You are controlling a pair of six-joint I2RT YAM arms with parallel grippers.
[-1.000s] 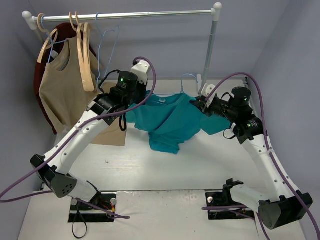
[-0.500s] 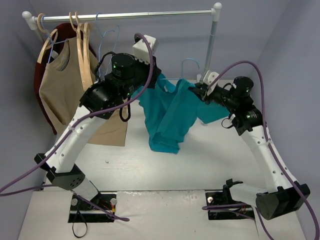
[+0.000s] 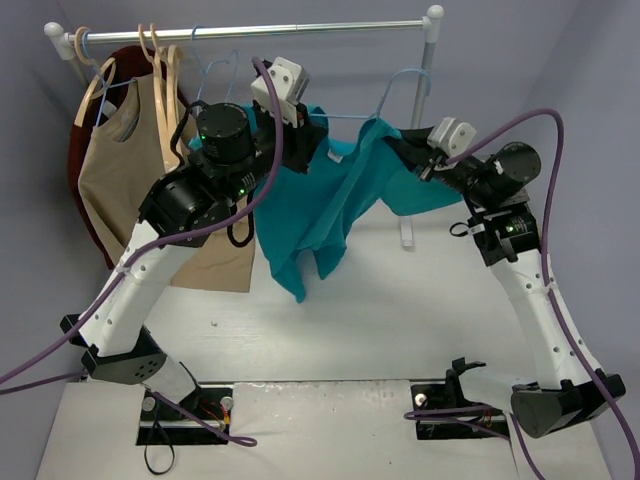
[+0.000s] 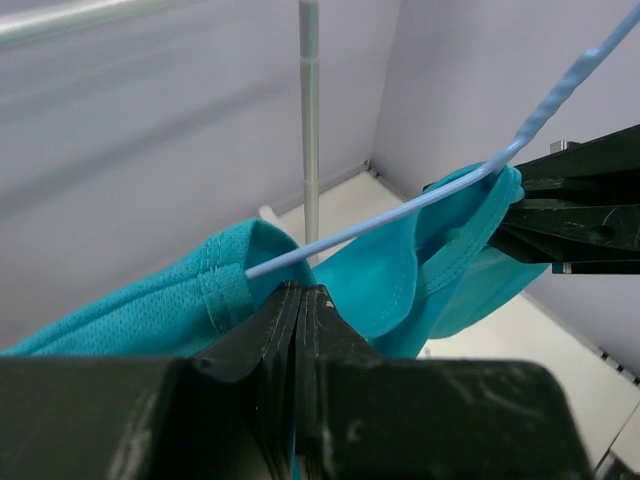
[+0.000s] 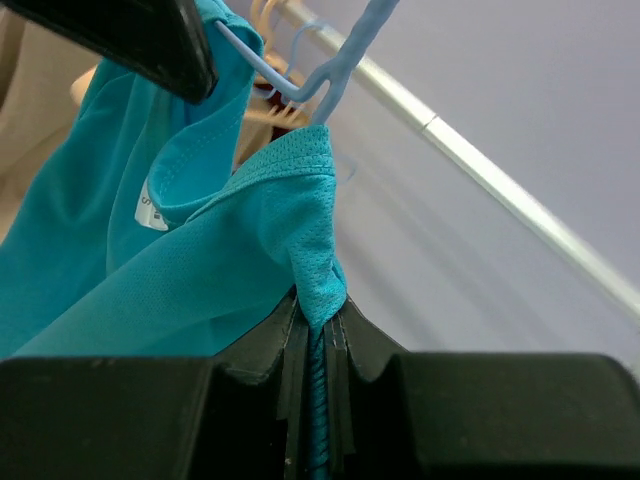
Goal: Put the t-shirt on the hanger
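The teal t-shirt hangs in the air between my two grippers, below the rail, its lower end dangling above the table. The light-blue wire hanger runs through it, hook up by the rail post. My left gripper is shut at the shirt's left shoulder. In the left wrist view the jaws are closed at the t-shirt, and the hanger wire comes out of the hem. My right gripper is shut on the right shoulder. In the right wrist view it pinches the t-shirt.
The metal rail with its post spans the back. On it hang a tan sleeveless top, wooden hangers, spare blue wire hangers and a dark red garment. A tan cloth lies on the table.
Both arms have lifted the t-shirt and hanger from low over the table up toward the rail. The shirt now hangs free and the hook is near rail height.
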